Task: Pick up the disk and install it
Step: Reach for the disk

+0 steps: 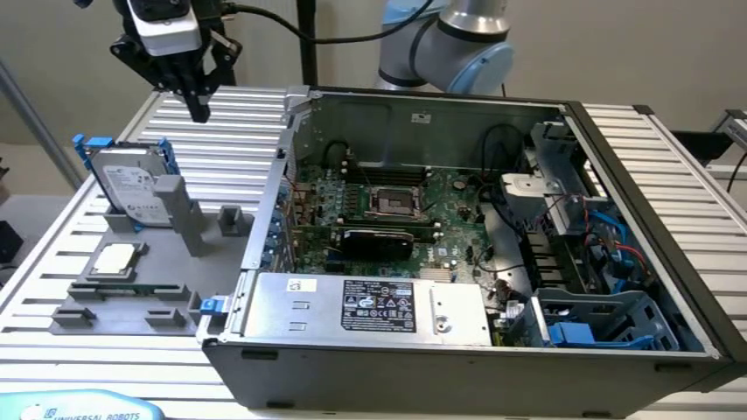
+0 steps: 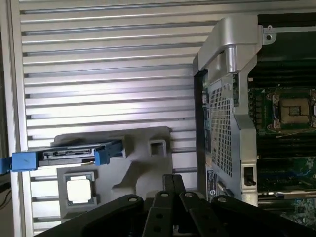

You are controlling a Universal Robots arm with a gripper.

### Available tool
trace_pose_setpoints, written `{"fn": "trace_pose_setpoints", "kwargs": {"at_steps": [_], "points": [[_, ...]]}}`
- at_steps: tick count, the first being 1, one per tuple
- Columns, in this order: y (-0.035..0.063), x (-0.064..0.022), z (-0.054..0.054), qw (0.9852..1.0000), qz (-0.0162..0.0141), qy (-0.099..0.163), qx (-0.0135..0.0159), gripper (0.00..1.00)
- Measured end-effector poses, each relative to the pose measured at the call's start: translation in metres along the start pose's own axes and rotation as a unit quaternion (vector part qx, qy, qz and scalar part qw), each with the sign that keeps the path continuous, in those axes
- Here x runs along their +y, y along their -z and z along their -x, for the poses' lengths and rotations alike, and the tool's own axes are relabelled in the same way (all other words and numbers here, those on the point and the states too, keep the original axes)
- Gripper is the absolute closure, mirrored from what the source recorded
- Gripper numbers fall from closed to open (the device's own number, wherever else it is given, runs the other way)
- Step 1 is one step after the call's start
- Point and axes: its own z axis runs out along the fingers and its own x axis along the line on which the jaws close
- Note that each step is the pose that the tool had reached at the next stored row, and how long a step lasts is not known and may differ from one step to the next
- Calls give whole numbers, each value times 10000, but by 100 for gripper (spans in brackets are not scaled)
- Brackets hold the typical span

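Note:
The disk [image 1: 126,184] stands on edge in a slot of the grey fixture [image 1: 175,229] at the exterior view's left, a silver drive with a white label in a blue carrier. In the wrist view the disk [image 2: 69,155] appears edge-on, its blue carrier ends sticking out on both sides. My gripper [image 1: 198,107] hangs high over the ribbed table, behind the fixture and well clear of the disk. Its black fingers are shut together with nothing between them, and they meet at a point in the wrist view [image 2: 173,181].
A square silver CPU chip [image 1: 114,259] lies in the fixture in front of the disk. The open computer case [image 1: 467,114] takes up the middle and the exterior view's right, with motherboard [image 1: 397,206], power-supply box [image 1: 373,306] and a blue drive cage [image 1: 601,322]. Ribbed table [image 1: 240,131] surrounds them.

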Motion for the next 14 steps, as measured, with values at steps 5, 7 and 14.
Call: {"fn": "trace_pose_setpoints", "kwargs": {"at_steps": [5,7,14], "points": [[-18,23,-233,10000,0,0,0,89],[-24,31,-322,10000,0,1,0,89],[-49,63,-646,10000,0,0,-1,89]]}}
